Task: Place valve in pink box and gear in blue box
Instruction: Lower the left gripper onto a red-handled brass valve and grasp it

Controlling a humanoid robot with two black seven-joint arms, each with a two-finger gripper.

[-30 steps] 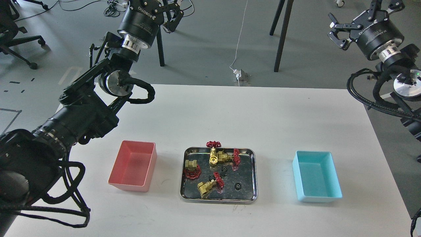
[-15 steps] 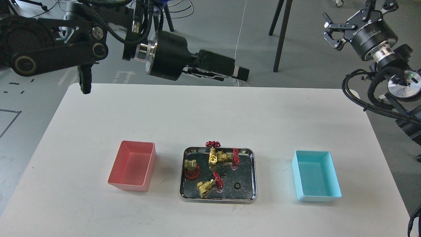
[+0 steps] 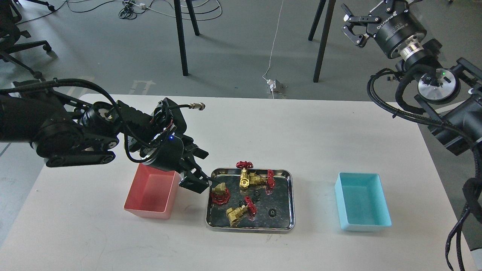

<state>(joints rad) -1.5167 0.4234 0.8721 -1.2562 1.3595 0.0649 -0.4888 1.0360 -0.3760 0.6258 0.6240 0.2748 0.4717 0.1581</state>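
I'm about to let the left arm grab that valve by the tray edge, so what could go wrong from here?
1. The left gripper is still coming down toward the steel tray rim beside the leftmost valve; a finger might catch the rim and shift the tray.
2. The arm's body overhangs the pink box and could nudge it.

A robotics lab: grey floor strewn with cables, white worktable, office chair.
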